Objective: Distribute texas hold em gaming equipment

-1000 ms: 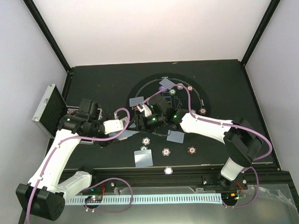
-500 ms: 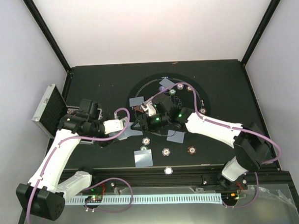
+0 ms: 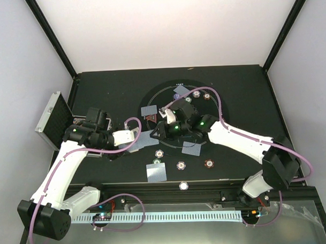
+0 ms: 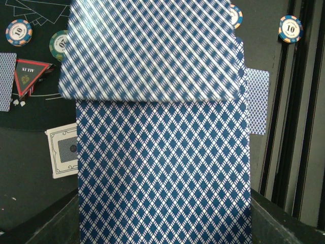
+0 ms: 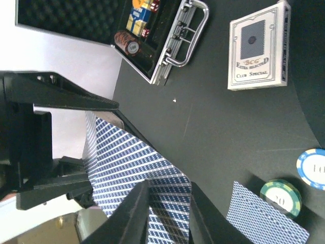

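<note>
My left gripper (image 3: 132, 137) is shut on a deck of blue-backed playing cards (image 4: 162, 178), which fills the left wrist view and hides its fingers. The top card (image 4: 152, 51) is lifted and slid off the deck. My right gripper (image 5: 170, 189) meets the deck from the right, shut on that bent top card (image 5: 132, 162). Single cards (image 3: 156, 172) (image 3: 192, 148) and striped chips (image 3: 181, 165) (image 3: 209, 164) lie on the round felt. A red triangle marker (image 4: 31, 73) lies behind and right of the deck.
The open silver case (image 3: 51, 119) stands at the left edge with chips inside (image 5: 127, 43). A card box (image 5: 259, 46) lies between the case and the felt. More chips (image 3: 197, 93) and a white button (image 3: 183, 185) sit around the ring.
My right gripper has moved a little to the right and its jaws have narrowed onto the top card. Its elbow has swung right. The left arm has not moved.
</note>
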